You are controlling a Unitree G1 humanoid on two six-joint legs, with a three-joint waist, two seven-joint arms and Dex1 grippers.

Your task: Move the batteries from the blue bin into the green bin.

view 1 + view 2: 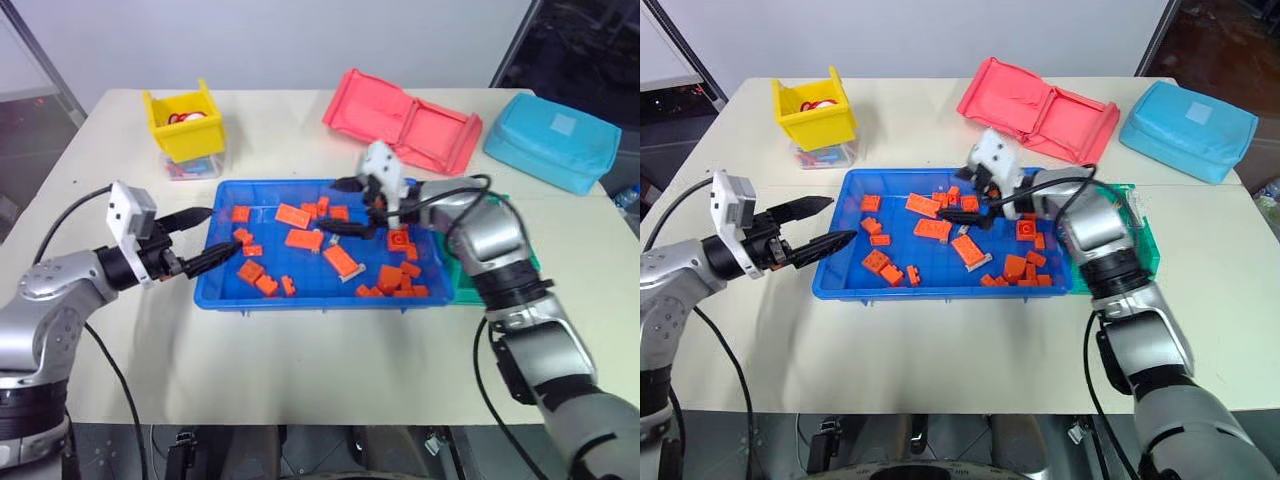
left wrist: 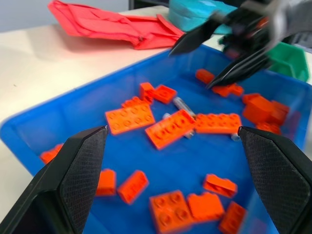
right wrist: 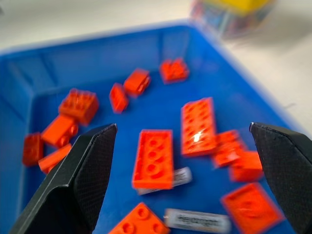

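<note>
Because the batteries [image 3: 197,220] lie half tucked among the orange blocks [image 1: 342,259] near the middle of the blue bin [image 1: 222,292], we judge the main risk to be a mixed grasp; the right tool [image 1: 352,226] could close on a block along with a battery, or on a block alone, since one battery pokes out from under a long block and another lies just beside a block's corner; the cylinders are also smooth and thin, so a pinch off their middle could roll one away or squirt it further under the pile. A second risk, as we see it, is the carry; the green bin [image 1: 1145,240] sits just beyond the blue bin's right end, largely hidden behind the right forearm, and a loose hold could drop a battery on the counter [image 1: 300,370] short of it.

The right arm reaches in from the right, bent at the elbow, with its tool hanging over the middle of the blue bin, tilted a little downward, fingers spread wide and holding nothing; the left arm extends from the left with its tool [image 1: 200,240] roughly level at the bin's left rim, fingers likewise apart and empty.
</note>
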